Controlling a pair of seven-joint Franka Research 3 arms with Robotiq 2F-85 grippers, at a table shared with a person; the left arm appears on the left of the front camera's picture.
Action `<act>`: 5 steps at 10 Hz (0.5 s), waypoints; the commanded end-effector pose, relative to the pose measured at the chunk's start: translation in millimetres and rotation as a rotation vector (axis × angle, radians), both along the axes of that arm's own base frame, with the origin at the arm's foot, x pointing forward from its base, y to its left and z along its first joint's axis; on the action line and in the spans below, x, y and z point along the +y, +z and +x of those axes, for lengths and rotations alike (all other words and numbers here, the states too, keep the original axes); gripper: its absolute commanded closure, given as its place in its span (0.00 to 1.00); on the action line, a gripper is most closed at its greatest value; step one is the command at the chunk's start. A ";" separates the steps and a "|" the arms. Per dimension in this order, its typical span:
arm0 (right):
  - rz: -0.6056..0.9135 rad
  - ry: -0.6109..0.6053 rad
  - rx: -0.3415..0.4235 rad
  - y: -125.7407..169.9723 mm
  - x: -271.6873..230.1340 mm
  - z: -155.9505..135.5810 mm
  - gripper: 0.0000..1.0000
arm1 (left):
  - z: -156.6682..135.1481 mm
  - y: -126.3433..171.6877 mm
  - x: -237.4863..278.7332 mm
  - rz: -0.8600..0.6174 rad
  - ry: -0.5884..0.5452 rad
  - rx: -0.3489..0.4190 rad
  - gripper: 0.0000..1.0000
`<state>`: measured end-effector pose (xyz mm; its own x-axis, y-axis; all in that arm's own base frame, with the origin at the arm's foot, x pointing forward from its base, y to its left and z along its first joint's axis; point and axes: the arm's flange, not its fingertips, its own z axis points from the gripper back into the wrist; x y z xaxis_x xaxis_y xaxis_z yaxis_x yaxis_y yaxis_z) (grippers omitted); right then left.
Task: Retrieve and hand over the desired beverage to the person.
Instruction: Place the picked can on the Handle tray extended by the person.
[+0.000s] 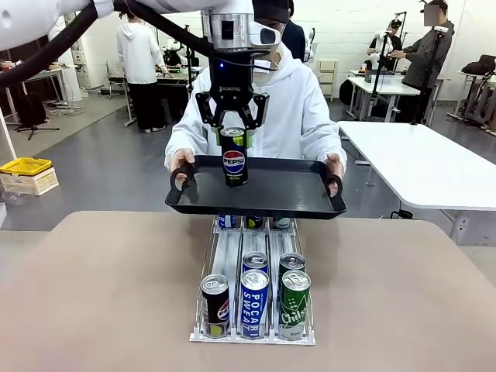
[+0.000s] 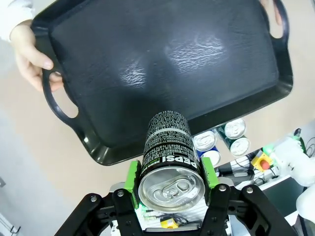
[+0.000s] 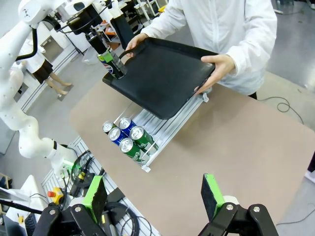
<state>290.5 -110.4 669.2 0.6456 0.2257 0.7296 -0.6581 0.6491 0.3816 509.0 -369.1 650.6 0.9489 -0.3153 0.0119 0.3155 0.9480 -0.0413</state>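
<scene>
My left gripper (image 1: 233,133) is shut on a black Pepsi can (image 1: 234,157), gripping it near the top and holding it upright over the black tray (image 1: 256,208). The person (image 1: 298,101) in a pale hooded sweatshirt holds that tray by both handles above the far end of the can rack. Whether the can's base touches the tray I cannot tell. In the left wrist view the green pads (image 2: 133,176) press both sides of the Pepsi can (image 2: 167,142), with the tray (image 2: 147,54) beyond it. My right gripper (image 3: 153,196) is open and empty, high above the near table edge.
A white can rack (image 1: 253,335) on the tan table holds a Pepsi, Pocari Sweat and Chilsung cans (image 1: 294,306) at its front. A person's hand (image 2: 29,54) grips the tray handle. A white table (image 1: 418,163) stands at the far right.
</scene>
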 end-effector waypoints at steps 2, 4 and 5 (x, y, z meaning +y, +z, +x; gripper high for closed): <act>0.028 0.021 -0.018 0.4 1.5 1.9 0.00 | 48.6 14.6 -6.1 0.055 0.001 0.029 0.41; 0.028 0.021 -0.018 0.4 1.5 1.9 0.00 | 65.4 1.8 0.6 0.061 0.012 0.018 0.41; 0.028 0.021 -0.018 0.4 1.5 1.9 0.00 | 71.6 -6.7 3.3 0.057 0.012 0.001 0.41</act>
<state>290.4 -110.6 669.1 0.6458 0.2255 0.7294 -0.6578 0.6494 0.3816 560.3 -354.8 623.6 0.9603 -0.2769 -0.0338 0.2769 0.9609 -0.0065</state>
